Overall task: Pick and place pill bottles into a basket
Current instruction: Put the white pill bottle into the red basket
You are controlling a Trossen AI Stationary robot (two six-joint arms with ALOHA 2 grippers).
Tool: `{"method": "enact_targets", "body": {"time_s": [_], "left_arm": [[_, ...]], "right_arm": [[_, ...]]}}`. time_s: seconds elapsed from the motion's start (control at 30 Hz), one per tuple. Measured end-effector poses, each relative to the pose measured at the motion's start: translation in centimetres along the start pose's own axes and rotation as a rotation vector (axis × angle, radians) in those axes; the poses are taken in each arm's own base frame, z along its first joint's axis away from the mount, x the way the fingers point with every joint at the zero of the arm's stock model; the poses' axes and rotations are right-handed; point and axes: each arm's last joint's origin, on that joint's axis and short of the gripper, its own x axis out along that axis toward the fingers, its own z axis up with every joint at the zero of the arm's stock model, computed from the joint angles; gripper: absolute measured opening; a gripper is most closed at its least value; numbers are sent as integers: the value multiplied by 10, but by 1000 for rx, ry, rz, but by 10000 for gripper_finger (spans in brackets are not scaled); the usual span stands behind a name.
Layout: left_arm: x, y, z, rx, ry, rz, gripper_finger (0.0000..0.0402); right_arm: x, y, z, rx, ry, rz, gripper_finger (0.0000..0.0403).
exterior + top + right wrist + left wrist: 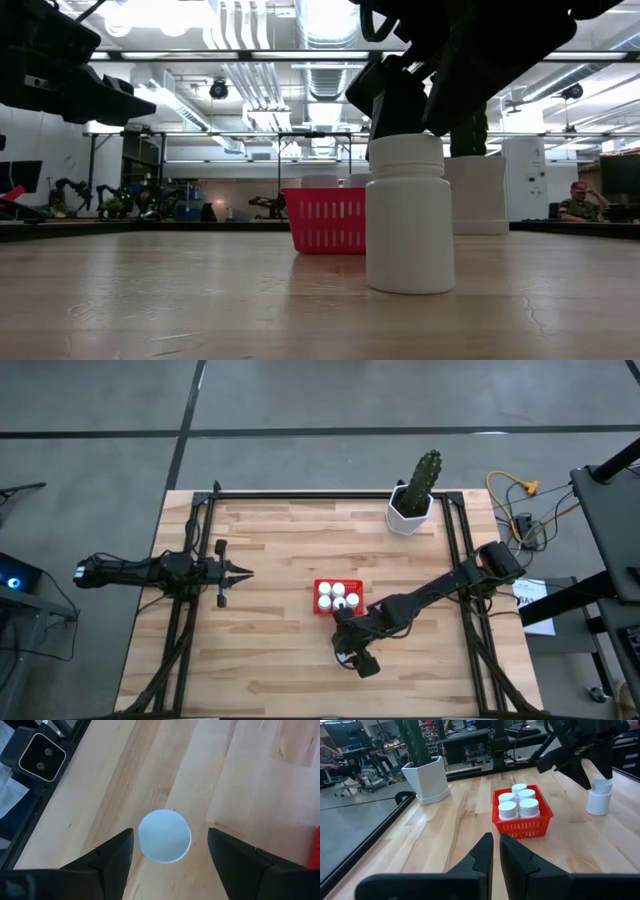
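A red basket (pixel 336 597) stands at the table's middle with several white pill bottles upright in it; it also shows in the left wrist view (pixel 522 815). One more white bottle (pixel 409 215) stands upright on the table just near of the basket. My right gripper (pixel 170 837) is open above this bottle (pixel 164 836), pointing down, one finger on either side of the round cap and apart from it. In the high view my right gripper (pixel 350 648) hides part of the bottle. My left gripper (pixel 243 571) is shut and empty, hovering left of the basket.
A cactus in a white pot (pixel 412 510) stands at the far right. Black frame rails (pixel 455 550) run along the table's left and right sides. A small camera box (pixel 42 752) sits at the near table edge. Bare wood lies left of and behind the basket.
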Motion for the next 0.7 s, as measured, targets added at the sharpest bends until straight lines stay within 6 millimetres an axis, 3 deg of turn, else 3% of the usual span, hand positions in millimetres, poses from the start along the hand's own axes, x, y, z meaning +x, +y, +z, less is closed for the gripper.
{"method": "enact_targets", "body": {"time_s": [0.7], "left_arm": [[0, 0, 0, 0, -2, 0, 15]], "right_arm": [[7, -4, -8, 41, -38, 0, 242]]}}
